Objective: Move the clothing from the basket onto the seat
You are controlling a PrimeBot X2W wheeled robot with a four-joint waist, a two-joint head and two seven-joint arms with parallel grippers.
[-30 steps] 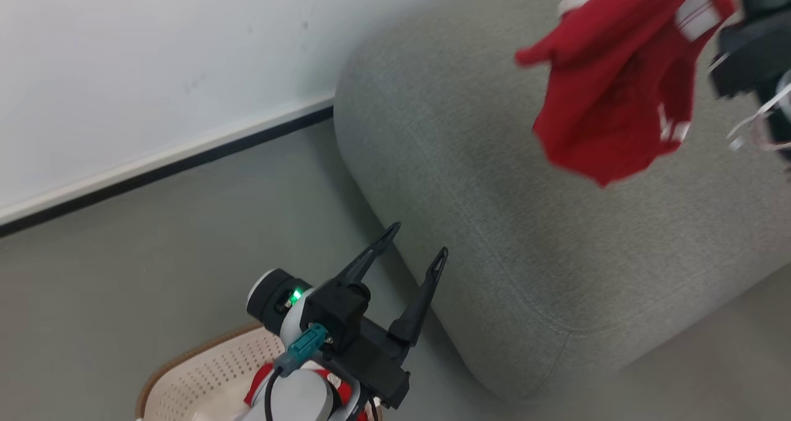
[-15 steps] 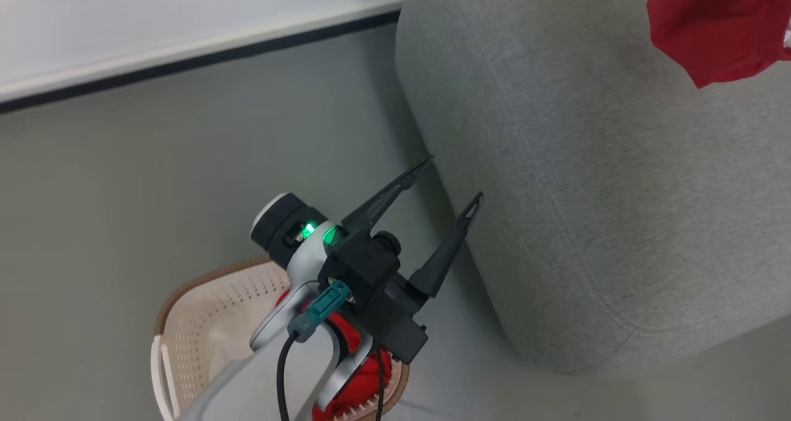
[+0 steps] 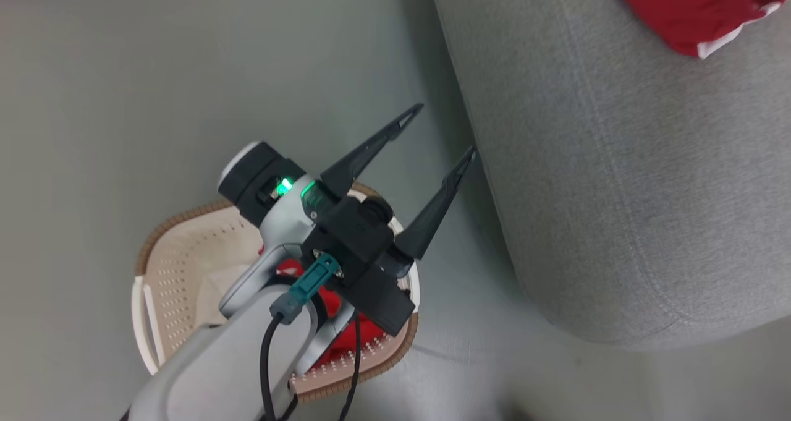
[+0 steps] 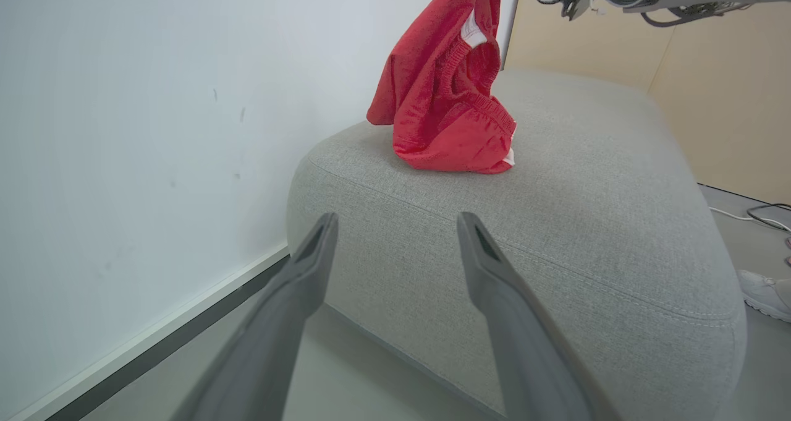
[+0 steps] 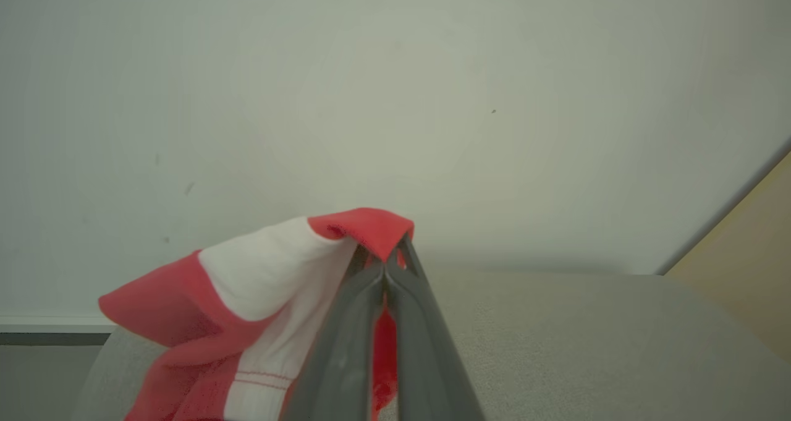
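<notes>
My left gripper (image 3: 445,130) stands open and empty above the basket's far rim, close to the seat's side. The cream basket (image 3: 185,223) sits on the floor at the lower left, with red clothing (image 3: 364,337) inside, partly hidden by my forearm. The large grey seat (image 3: 618,192) lies to the right. In the left wrist view a red garment (image 4: 442,112) hangs from my right arm, its lower end resting on the seat (image 4: 587,223), beyond my left gripper (image 4: 395,223). My right gripper (image 5: 389,257) is shut on that red-and-white garment (image 5: 259,285).
A white wall (image 4: 154,99) with a dark baseboard (image 4: 185,334) runs behind the seat, and a beige panel (image 4: 729,99) stands to its right. A person's white shoe (image 4: 766,292) and cables (image 4: 763,214) lie on the floor past the seat.
The head camera has swung down, so the basket fills more of the picture and the wall has left it. My right gripper stays shut on the garment and my left stays open.
</notes>
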